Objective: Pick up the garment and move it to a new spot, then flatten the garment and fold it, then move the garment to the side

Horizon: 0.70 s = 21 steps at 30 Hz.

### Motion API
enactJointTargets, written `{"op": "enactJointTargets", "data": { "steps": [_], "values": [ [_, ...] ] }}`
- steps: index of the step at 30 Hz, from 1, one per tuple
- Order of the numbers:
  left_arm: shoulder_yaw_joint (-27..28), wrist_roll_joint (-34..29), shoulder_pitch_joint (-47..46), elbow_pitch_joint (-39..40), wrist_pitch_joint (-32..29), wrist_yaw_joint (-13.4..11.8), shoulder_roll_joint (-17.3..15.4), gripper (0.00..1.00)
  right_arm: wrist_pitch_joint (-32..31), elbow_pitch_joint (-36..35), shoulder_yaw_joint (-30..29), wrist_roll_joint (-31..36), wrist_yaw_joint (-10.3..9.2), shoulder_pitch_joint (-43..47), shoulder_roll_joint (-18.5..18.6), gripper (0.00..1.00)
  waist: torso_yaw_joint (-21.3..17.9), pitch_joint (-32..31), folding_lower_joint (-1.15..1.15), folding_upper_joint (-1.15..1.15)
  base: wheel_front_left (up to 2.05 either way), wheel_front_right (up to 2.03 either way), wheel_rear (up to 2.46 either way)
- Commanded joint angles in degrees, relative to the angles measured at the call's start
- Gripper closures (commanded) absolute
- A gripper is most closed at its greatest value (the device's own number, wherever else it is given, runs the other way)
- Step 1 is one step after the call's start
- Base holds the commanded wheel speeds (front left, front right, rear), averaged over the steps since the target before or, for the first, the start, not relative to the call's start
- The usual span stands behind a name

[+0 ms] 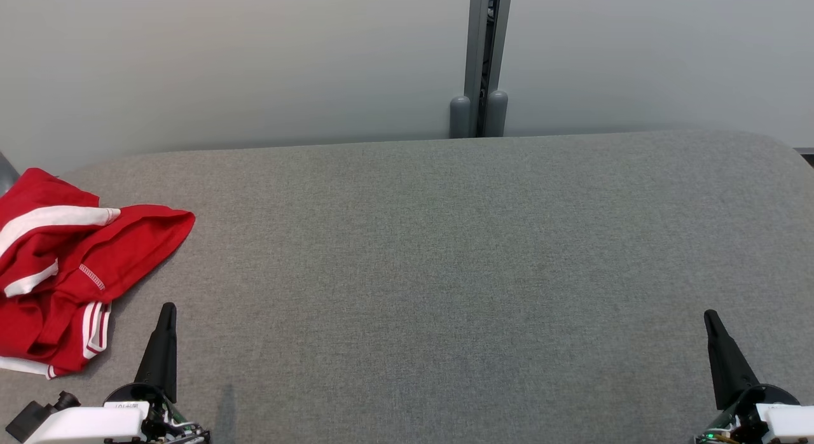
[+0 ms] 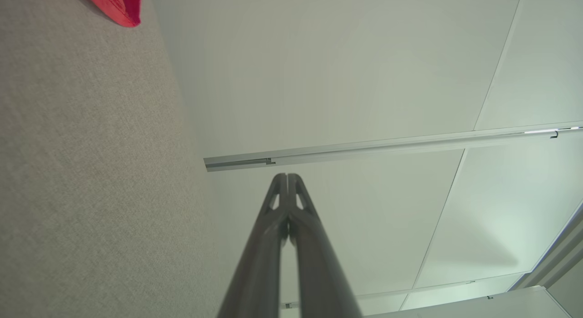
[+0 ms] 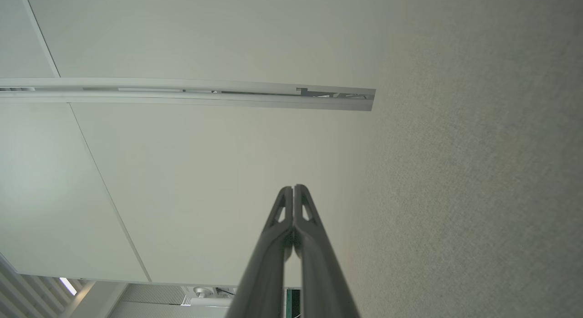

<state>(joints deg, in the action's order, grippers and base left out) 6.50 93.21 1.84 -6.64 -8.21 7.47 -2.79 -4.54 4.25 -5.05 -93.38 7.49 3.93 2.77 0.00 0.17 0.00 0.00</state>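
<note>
A red garment [image 1: 60, 266] with white stripes lies crumpled at the left edge of the grey fabric table [image 1: 445, 266]. A corner of the garment [image 2: 118, 6] shows at the top left of the left wrist view. My left gripper [image 1: 168, 310] is shut and empty at the lower left, just right of the garment and apart from it; its tips [image 2: 288, 176] meet in its wrist view. At the lower right my right gripper [image 1: 710, 317] is shut and empty too, far from the garment, with its tips [image 3: 294, 187] pressed together.
A pale wall stands behind the table, with a grey vertical post [image 1: 481, 62] at the back centre. The table's far edge curves down at both corners. Its grey surface stretches wide between the two grippers.
</note>
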Motion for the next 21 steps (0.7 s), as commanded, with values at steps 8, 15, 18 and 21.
{"op": "enactJointTargets", "data": {
  "steps": [8,15,18,21],
  "values": [
    [0.2,-0.1,-1.3,0.1,0.0,0.2,-0.2,1.0,0.0,-0.3,-0.1,0.1,0.0,-0.6,0.3,1.0,0.0,0.0,0.0,0.0,0.0,0.0,0.0],
    [0.2,-0.1,-1.3,0.1,0.0,0.2,-0.2,1.0,0.0,-0.3,-0.1,0.1,0.0,-0.6,0.3,1.0,0.0,0.0,0.0,0.0,0.0,0.0,0.0],
    [0.2,-0.1,-1.3,0.1,0.0,0.2,-0.2,1.0,0.0,-0.3,-0.1,0.1,0.0,-0.6,0.3,1.0,0.0,0.0,0.0,0.0,0.0,0.0,0.0],
    [0.2,-0.1,-1.3,0.1,0.0,0.2,-0.2,1.0,0.0,-0.3,-0.1,0.1,0.0,-0.6,0.3,1.0,0.0,0.0,0.0,0.0,0.0,0.0,0.0]
  ]
}}
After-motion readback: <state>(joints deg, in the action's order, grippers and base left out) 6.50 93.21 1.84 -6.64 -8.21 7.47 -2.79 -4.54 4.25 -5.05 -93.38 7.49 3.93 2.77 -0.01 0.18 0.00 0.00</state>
